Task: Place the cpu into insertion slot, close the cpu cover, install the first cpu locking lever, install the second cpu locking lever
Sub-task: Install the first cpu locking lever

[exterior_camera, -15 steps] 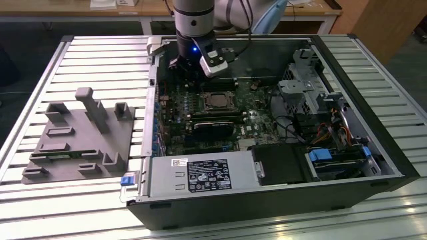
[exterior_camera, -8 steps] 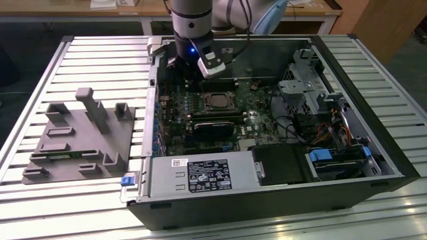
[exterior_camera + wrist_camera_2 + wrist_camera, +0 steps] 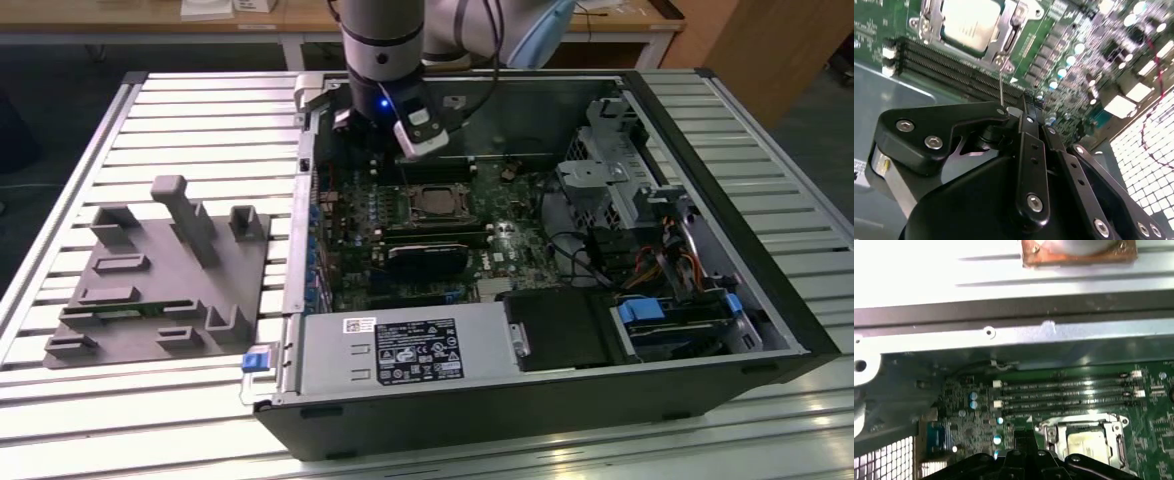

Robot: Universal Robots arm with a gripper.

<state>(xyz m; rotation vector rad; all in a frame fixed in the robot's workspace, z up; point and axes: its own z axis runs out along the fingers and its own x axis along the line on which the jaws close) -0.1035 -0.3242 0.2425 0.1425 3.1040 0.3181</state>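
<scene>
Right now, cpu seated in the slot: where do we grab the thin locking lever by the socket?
Take the locking lever near its free end, the part nearest the gripper, closing across the thin rod from above the board. It likely stands clear of the cpu cover there; its other end hugs that frame.

- Grey cylindrical robot arm (image 3: 384, 45) hanging straight down from above, wrist vertical.
- Small blue light (image 3: 384, 101) glowing at the wrist's lower end.
- White boxy mount (image 3: 426, 136) fixed on the wrist's side, toward the exterior view's right.
- Black end effector of bolted metal links (image 3: 1024, 107) pointing downward, seen from behind in both wrist views.
</scene>
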